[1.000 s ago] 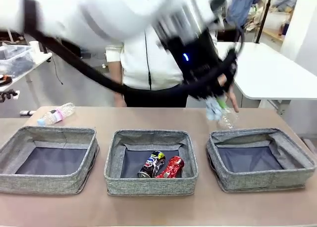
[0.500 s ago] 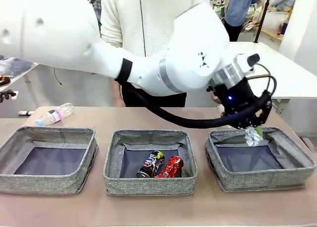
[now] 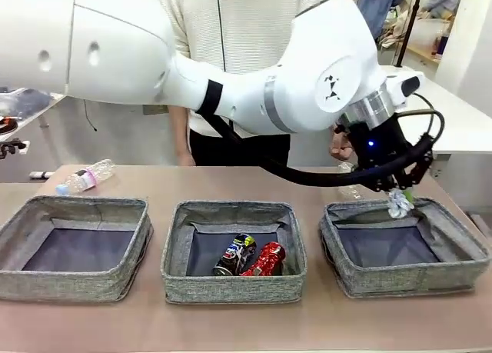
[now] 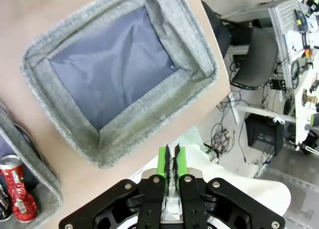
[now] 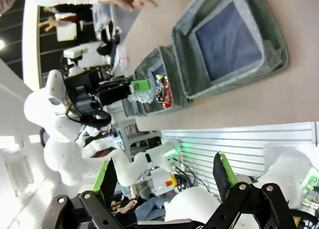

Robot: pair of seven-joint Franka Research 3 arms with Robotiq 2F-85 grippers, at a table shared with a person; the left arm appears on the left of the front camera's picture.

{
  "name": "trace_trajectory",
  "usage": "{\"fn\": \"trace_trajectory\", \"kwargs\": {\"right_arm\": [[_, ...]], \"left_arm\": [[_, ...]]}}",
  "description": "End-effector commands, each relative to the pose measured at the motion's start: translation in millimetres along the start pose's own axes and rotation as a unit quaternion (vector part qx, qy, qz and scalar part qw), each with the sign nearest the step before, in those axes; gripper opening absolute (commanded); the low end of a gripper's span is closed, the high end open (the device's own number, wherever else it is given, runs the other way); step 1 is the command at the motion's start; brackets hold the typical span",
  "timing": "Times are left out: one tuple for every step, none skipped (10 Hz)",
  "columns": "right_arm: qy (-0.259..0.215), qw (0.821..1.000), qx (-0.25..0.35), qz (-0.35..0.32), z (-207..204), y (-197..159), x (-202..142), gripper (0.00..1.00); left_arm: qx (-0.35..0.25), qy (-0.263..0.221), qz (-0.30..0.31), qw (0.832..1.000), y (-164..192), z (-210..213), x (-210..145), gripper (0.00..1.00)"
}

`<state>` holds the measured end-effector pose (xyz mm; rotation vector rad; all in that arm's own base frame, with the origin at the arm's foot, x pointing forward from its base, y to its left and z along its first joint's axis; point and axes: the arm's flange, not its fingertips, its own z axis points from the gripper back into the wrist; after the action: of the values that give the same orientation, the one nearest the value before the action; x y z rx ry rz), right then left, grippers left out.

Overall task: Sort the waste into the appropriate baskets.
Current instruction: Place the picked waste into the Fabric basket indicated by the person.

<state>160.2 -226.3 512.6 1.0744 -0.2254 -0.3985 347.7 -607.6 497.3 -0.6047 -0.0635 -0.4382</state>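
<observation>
Front view: my left arm reaches across to the far right, and the left claw (image 3: 397, 197) is clamped on the white paper wad (image 3: 399, 205). The wad hangs high over the inside of the right basket (image 3: 400, 282). The middle basket (image 3: 231, 290) already holds the dark printed can (image 3: 234, 256) and the red can (image 3: 266, 261). A pink-labelled bottle (image 3: 86, 177) lies on the worktop (image 3: 231, 326) behind the left basket (image 3: 73, 290). To my eye the step in hand is the drop, and the wad is far enough in to let go safely. I would part the pads here.

Left wrist view: the green pads are pressed together with a thin crumpled edge of paper between them. The basket's floor lies up and to one side of the fingertips. Paper is light and may cling to a pad, so I would open wide and pause before lifting.

Right wrist view: the right claw (image 5: 165, 175) stands wide apart and holds nothing. It is well clear of the baskets, so it need not move.
</observation>
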Motion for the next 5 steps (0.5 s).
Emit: {"fn": "trace_trajectory", "kwargs": {"right_arm": [[-0.005, 1.000, 0.005, 0.013, 2.5, -0.2, 1.1, 1.00], [-0.005, 1.000, 0.005, 0.013, 2.5, -0.2, 1.1, 1.00], [-0.005, 1.000, 0.005, 0.013, 2.5, -0.2, 1.1, 1.00], [-0.005, 1.000, 0.005, 0.013, 2.5, -0.2, 1.1, 1.00], [-0.005, 1.000, 0.005, 0.013, 2.5, -0.2, 1.1, 1.00]], "left_arm": [[0.023, -0.023, 0.006, 0.999, -5.7, -1.0, -1.9, 0.07], [0.027, -0.034, 0.012, 0.999, -5.1, 0.6, -0.5, 0.35], [0.033, -0.048, 0.015, 0.998, -3.9, 2.0, 1.0, 0.65], [0.031, -0.052, 0.017, 0.998, -3.6, 4.2, 1.0, 0.93], [0.031, -0.058, 0.020, 0.998, -3.7, 5.7, 1.1, 1.00]]}}
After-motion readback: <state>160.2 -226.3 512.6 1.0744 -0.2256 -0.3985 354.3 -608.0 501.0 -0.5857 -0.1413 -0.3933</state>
